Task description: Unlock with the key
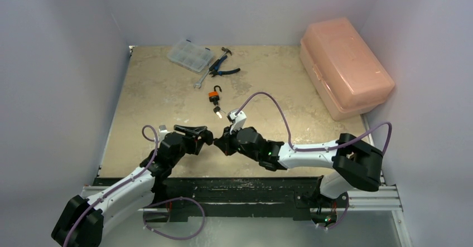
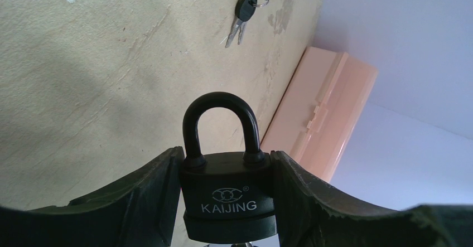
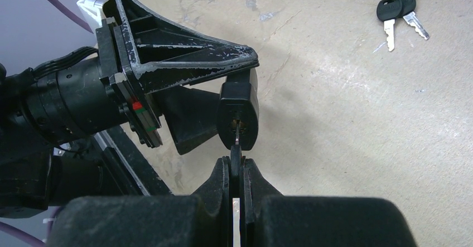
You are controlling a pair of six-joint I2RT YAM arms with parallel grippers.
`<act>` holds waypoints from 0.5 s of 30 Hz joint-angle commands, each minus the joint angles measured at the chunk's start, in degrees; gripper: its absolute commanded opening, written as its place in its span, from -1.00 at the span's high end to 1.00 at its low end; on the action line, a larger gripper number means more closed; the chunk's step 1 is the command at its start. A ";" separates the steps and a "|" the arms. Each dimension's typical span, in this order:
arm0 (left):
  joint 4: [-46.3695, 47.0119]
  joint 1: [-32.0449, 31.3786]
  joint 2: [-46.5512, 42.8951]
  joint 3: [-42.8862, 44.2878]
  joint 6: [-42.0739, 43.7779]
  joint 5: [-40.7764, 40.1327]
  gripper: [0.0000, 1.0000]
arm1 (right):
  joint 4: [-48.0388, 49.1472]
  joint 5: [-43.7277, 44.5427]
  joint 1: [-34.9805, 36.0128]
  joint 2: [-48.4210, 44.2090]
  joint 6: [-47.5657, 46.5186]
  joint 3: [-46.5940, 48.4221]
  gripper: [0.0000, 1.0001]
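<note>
A black padlock point(image 2: 228, 199) marked KAIJING is clamped by its sides in my left gripper point(image 2: 226, 155), with both legs of its shackle point(image 2: 220, 105) seated in the body. My right gripper point(image 3: 236, 161) is shut on the black head of a key point(image 3: 236, 156). The key's blade enters the keyhole in the underside of the padlock point(image 3: 239, 113). From the top view the two grippers meet tip to tip, left gripper point(image 1: 205, 137) against right gripper point(image 1: 221, 141), above the near middle of the table.
Spare keys point(image 1: 217, 111) lie on the table just beyond the grippers, with a small orange padlock point(image 1: 213, 95) behind them. Further back are a wrench point(image 1: 202, 80), pliers point(image 1: 223, 67) and a clear organiser box point(image 1: 189, 54). A pink lidded box point(image 1: 346, 68) fills the back right.
</note>
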 commanded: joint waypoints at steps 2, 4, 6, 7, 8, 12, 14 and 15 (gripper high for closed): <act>5.57 -0.18 -0.95 3.52 0.85 3.12 1.00 | 5.63 -2.62 0.06 1.30 -1.51 2.45 1.00; 5.72 -0.17 -0.86 3.46 0.78 3.09 1.00 | 5.57 -2.54 0.06 1.68 -1.66 2.84 1.00; 5.90 -0.16 -0.77 3.40 0.76 3.07 1.00 | 5.45 -2.36 0.06 2.01 -1.78 3.12 1.00; 6.04 -0.17 -0.73 3.43 0.75 3.11 1.00 | 5.40 -2.28 0.06 2.10 -1.66 3.22 1.00; 6.09 -0.14 -0.69 3.37 0.76 3.12 1.00 | 5.23 -2.27 0.06 2.19 -1.30 3.38 1.00; 6.78 -0.16 -0.51 3.11 0.61 3.08 1.00 | 5.00 -3.31 0.06 3.24 0.14 4.58 1.00; 7.12 -0.18 -0.59 2.85 0.54 3.01 1.00 | 4.05 -3.23 0.06 3.87 1.12 5.57 1.00; 7.15 -0.18 -0.64 2.74 0.50 3.03 1.00 | 3.78 -3.08 0.06 4.14 1.57 5.80 1.00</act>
